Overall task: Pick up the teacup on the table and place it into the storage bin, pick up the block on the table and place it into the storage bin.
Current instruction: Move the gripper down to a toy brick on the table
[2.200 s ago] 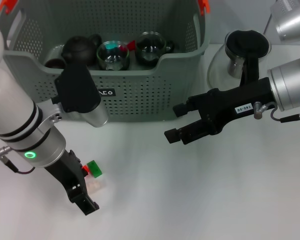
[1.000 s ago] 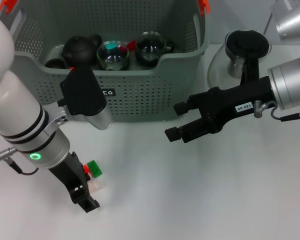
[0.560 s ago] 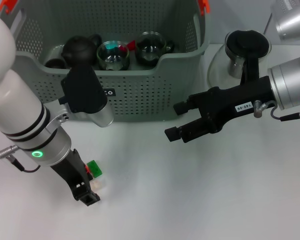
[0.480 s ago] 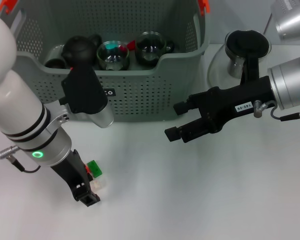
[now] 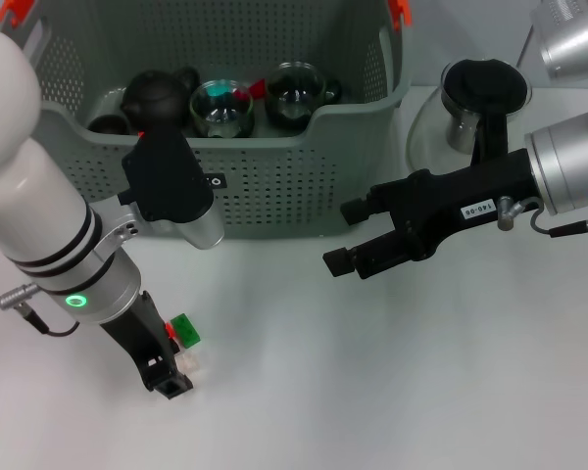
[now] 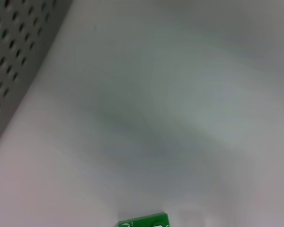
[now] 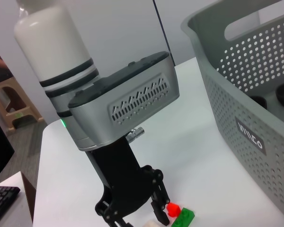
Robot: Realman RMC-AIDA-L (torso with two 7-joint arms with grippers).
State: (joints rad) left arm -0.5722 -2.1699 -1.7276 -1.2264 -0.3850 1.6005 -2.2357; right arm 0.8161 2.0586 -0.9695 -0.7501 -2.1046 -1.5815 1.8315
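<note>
Our left gripper (image 5: 173,377), fingers spread, straddles the small, light, rigid block (image 5: 184,330); we should pinch its flat sides.

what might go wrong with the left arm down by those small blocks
The left gripper sits low on the table beside a tight cluster: green block, red piece, pale piece. Closing may catch several or push them away. The right gripper hovers open near the storage bin, possibly crowding the lift path.
</note>
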